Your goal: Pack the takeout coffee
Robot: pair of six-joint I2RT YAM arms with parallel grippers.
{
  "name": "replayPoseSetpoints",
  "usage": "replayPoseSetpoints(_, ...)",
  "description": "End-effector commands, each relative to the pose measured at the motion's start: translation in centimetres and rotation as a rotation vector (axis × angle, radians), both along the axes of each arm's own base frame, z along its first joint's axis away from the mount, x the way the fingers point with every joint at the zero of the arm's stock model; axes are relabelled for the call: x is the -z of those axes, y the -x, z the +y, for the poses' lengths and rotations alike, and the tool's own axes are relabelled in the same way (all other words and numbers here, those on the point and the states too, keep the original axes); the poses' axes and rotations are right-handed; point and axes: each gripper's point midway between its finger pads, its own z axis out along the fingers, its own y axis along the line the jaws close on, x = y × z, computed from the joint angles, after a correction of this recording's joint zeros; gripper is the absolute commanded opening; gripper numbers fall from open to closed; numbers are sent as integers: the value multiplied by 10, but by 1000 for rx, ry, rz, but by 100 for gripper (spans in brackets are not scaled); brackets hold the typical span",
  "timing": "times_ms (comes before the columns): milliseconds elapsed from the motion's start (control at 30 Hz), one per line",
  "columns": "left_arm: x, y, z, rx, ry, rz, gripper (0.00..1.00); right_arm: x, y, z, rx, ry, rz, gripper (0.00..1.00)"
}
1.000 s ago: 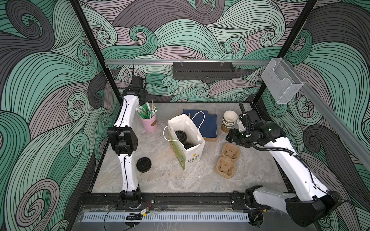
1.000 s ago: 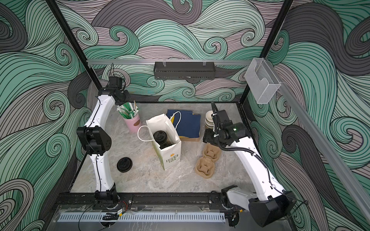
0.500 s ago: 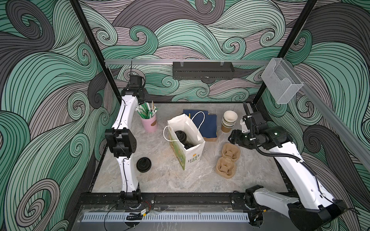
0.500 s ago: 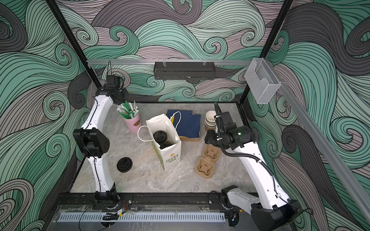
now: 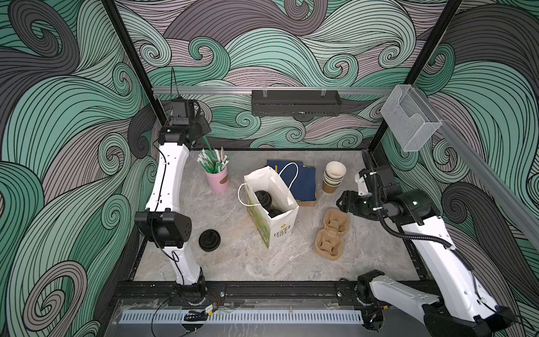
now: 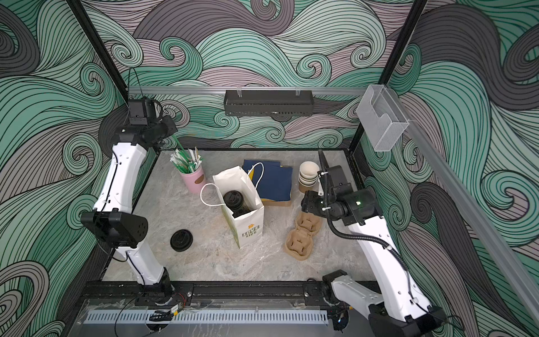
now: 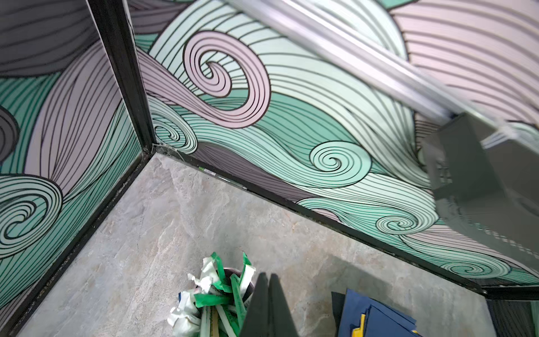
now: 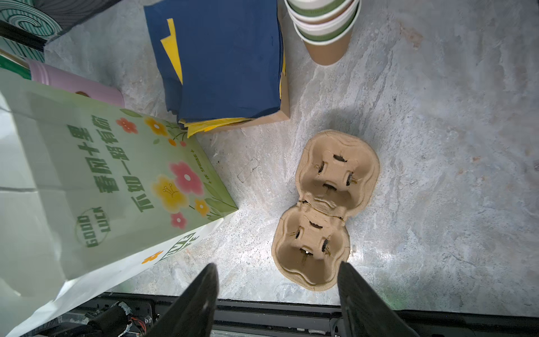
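Two lidded cups (image 6: 233, 198) stand in one bag (image 5: 277, 230) mid-tabletop (image 5: 233, 262); left pincer (image 7: 267, 277) clenched, right pincer (image 8: 277, 265) released near one carrier (image 8: 335, 175).

Claw (image 7: 269, 277) is holding its fingers pressed together, with wrapped straws (image 7: 217, 294) bunching just beside it. Navy napkins (image 7: 376, 315) are lying nearby on the counter (image 7: 175, 233).

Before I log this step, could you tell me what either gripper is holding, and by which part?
The left gripper seems to pinch one green straw by its top end, above the pink cup. The right gripper is open and holds nothing.
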Motion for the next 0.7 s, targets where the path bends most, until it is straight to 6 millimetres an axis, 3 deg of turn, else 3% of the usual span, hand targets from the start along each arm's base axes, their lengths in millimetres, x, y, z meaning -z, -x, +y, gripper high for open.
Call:
replayPoseSetpoints(0,-49,42,-6,59,-40,-81,0,-35,2,-1,-64,16,-113,66)
replayPoseSetpoints(167,-86,108,-18,124,-61,-128,0,-90,-5,32,-263,-76,-277,66)
replayPoseSetpoints(300,-95,165,-37,216,-27,-116,0,-135,-4,77,-489,-109,-433,66)
replayPoseSetpoints(500,-75,241,-61,351,57,-24,0,-187,11,172,-841,-204,-622,68)
replayPoseSetpoints(667,-60,293,-80,450,148,37,0,-201,38,254,-1100,-332,-705,69)
